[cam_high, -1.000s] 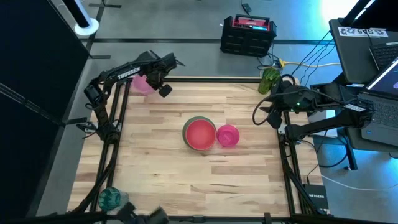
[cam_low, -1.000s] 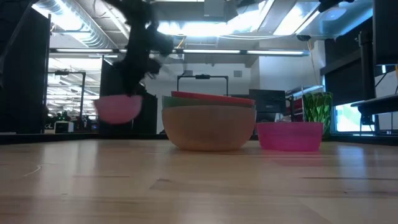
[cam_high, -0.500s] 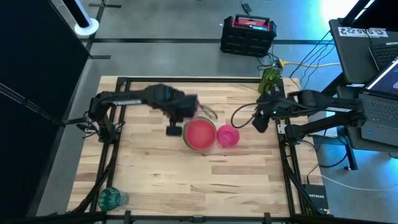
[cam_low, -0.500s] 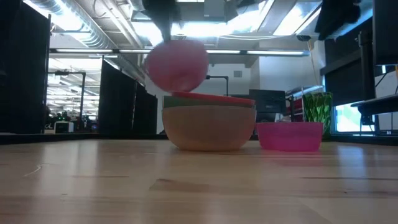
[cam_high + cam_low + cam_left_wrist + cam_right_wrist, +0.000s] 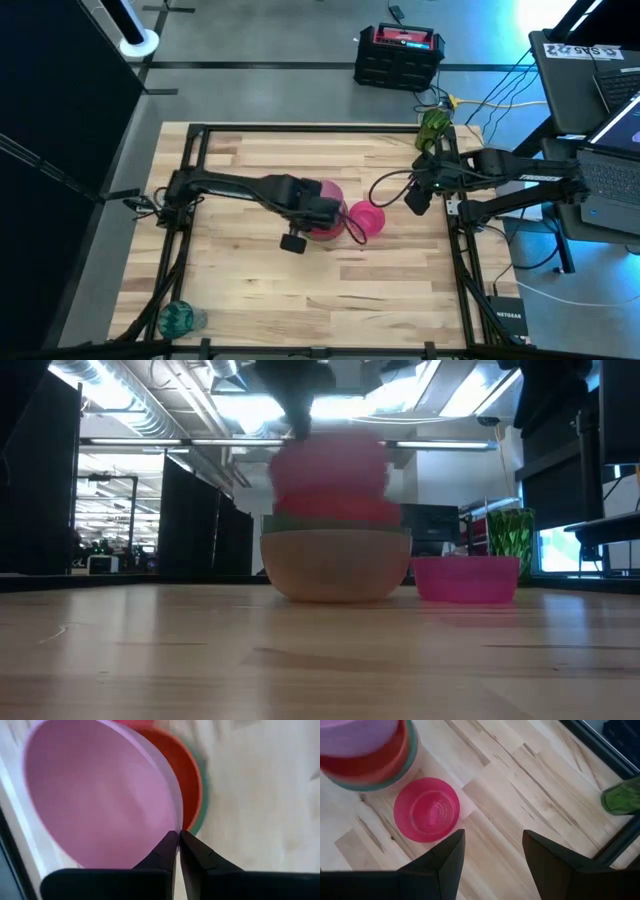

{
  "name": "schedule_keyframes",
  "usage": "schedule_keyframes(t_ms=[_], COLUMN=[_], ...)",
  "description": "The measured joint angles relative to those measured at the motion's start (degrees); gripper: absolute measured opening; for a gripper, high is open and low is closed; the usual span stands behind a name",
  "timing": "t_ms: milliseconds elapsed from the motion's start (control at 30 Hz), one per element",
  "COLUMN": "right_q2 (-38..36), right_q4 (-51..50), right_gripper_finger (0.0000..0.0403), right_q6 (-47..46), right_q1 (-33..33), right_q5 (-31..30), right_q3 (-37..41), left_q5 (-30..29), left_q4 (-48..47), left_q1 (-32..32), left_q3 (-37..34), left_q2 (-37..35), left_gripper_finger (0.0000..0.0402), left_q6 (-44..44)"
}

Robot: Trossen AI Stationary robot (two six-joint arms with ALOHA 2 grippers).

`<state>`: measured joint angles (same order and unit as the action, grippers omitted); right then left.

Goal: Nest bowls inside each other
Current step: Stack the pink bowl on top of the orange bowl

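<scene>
A pale pink bowl (image 5: 100,795) hangs in my shut left gripper (image 5: 177,834) over the middle of the table (image 5: 250,270). Right under it stands a stack (image 5: 335,565): a peach bowl outside, then a green rim (image 5: 202,815) and a red bowl (image 5: 192,775). In the low view the pink bowl (image 5: 330,465) shows blurred just above the stack. A magenta bowl (image 5: 426,809) rests on its base to the stack's right. My right gripper (image 5: 492,840) hovers open above the table, right of the magenta bowl (image 5: 366,220). My left gripper pinches the pink bowl's rim (image 5: 176,826) between its two fingers, one on the inner wall and one on the outer. The fingers come from above, pointing steeply down. The bowl hangs tilted below them; whether it touches the red bowl I cannot tell.
A green cup-like thing (image 5: 432,125) stands at the table's far right corner, and a teal one (image 5: 180,318) lies at the near left corner. A dark frame (image 5: 300,128) runs round the table. Bare wood lies on the near side.
My left gripper has swung from the table's far left corner toward the middle, rolling its wrist, and carried the pink bowl clear of the table to just above the stack. My right gripper has come down a little, toward the magenta bowl, still open.
</scene>
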<state>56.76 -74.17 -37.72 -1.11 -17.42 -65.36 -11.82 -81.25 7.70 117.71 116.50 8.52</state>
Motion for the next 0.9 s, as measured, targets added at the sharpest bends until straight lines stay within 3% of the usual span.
schedule_keyframes(t_ms=[100, 733, 900], right_q2=[-0.96, -5.27, -5.25], right_q4=[0.02, 1.1, 1.17], right_gripper_finger=[0.0186, 0.0186, 0.0186], right_q6=[0.65, 4.18, 5.13], right_q1=[-0.01, 0.0, 0.01], right_q5=[0.01, -0.05, 0.09], right_q3=[0.0, 0.0, 0.0], left_q5=[-0.91, 0.47, 0.56], left_q4=[-4.15, -0.64, 0.63], left_q1=[-0.41, 1.03, 0.52], left_q3=[0.09, 2.4, 2.4], left_q2=[1.72, 5.67, 5.89], left_gripper_finger=[0.0, 0.0, 0.0034], left_q6=[-0.76, -2.56, -2.33])
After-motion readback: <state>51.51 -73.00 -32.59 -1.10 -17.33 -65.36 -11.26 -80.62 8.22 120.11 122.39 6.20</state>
